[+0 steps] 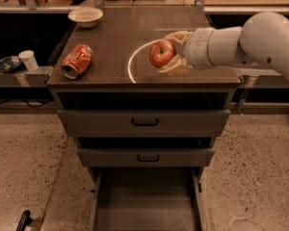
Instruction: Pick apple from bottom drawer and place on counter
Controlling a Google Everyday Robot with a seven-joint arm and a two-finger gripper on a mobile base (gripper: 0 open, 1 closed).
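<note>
The red apple [162,53] with yellowish patches is held between the pale fingers [175,36] of my gripper [167,53], which reaches in from the right on a white arm. The apple hangs over the counter [115,32], above the left part of the thin white circle [131,64]. The bottom drawer [147,198] stands pulled open at the bottom of the view, and its flat floor is bare.
A crushed orange-red soda can [78,60] lies on the counter's left side. A white bowl [85,17] sits at the back left corner. Two drawers with black handles [145,123] are shut. A pale shelf at left holds a white cup [28,59].
</note>
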